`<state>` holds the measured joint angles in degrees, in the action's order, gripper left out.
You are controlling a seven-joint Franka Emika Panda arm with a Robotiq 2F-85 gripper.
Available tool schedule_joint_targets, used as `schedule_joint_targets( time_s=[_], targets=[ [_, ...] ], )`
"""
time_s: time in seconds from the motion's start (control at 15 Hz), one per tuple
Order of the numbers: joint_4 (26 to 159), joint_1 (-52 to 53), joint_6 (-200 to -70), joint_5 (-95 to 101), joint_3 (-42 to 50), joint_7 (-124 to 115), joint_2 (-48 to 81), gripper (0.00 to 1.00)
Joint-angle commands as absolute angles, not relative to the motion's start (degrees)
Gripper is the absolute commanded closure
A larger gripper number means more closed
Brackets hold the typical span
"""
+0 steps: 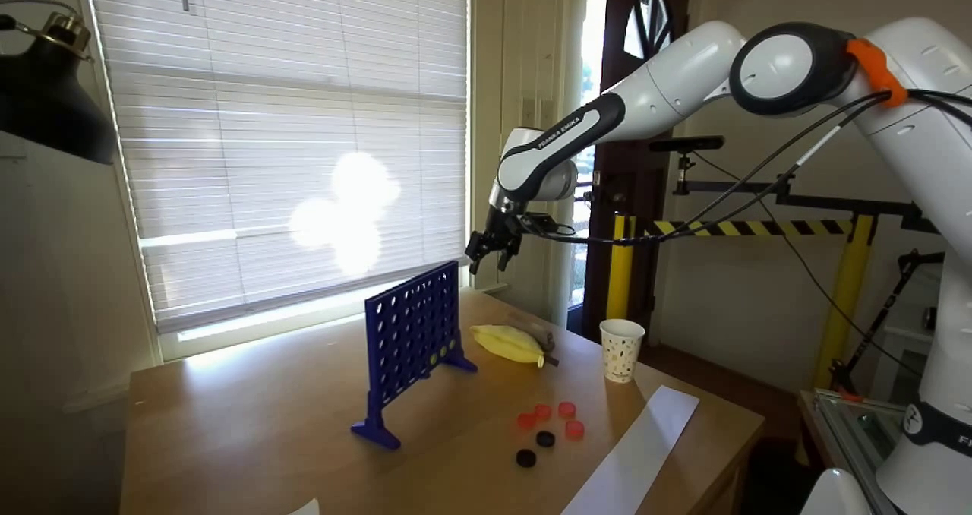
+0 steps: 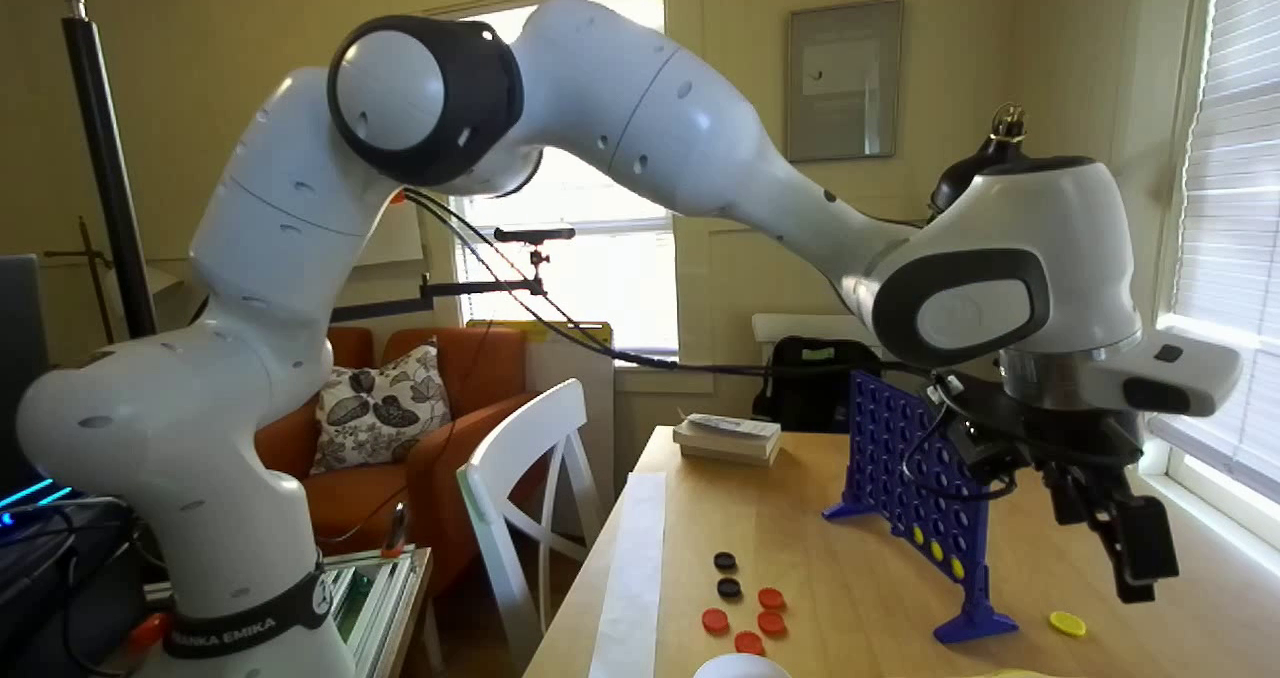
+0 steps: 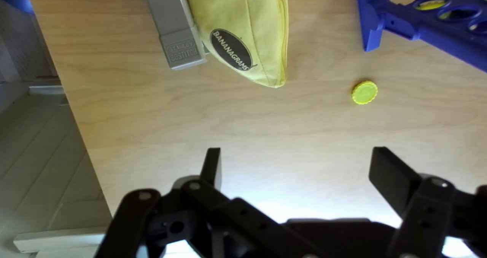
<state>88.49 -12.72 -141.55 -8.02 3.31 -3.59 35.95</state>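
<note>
The claw [image 3: 296,163] hangs wide over the counter [image 3: 285,125]. In the wrist view, the yellow disc [image 3: 364,92] lies right of centre, the grid [image 3: 430,27] at upper right, the bag [image 3: 243,22] at top centre.

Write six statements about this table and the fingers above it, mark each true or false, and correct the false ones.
1. A gray Stanley Bostitch stapler lies beside the yellow Bananagrams pouch. True.
2. The fingers are closed on the pouch. False: the fingers stand open, holding nothing.
3. A loose yellow disc lies on the table, apart from the blue Connect Four rack. True.
4. The rack is completely empty. False: it holds some yellow discs.
5. The speckled paper cup is tipped over. False: the cup stands upright.
6. Four red discs and two black discs lie on the table. True.
</note>
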Motion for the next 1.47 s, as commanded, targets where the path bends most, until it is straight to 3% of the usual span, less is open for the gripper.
schedule_joint_targets(
  time_s=[0.0,1.4],
  targets=[
    [82.81,-14.03,-141.04,-10.48,1.51,-0.67,40.68,0.00],
    [75.51,-15.84,-130.46,-15.35,-4.09,4.61,46.40,0.00]
  ],
)
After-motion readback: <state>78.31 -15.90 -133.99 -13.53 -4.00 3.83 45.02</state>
